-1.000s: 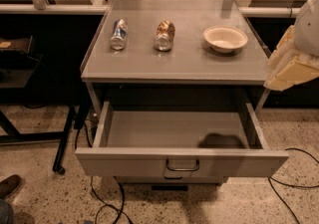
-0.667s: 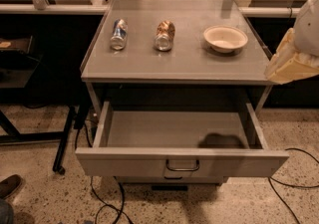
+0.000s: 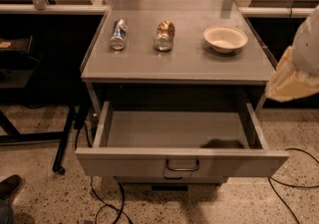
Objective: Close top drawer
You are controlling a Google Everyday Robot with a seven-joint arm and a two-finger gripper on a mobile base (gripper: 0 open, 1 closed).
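Note:
The top drawer (image 3: 134, 162) is pulled fully out from under the grey table top (image 3: 174, 63). Its inside is empty, and a small dark wire loop handle (image 3: 182, 166) sits at the centre of its flat grey front. My gripper (image 3: 291, 79) shows as a beige part under a white arm at the right edge of the camera view. It hangs beside the table's right front corner, above and to the right of the drawer, and touches neither.
On the table top lie a blue can (image 3: 118, 34) and a brown can (image 3: 164, 35), both on their sides, and a white bowl (image 3: 225, 38) stands at the right. Black cables (image 3: 107, 195) run over the floor. A shoe (image 3: 9, 186) is at bottom left.

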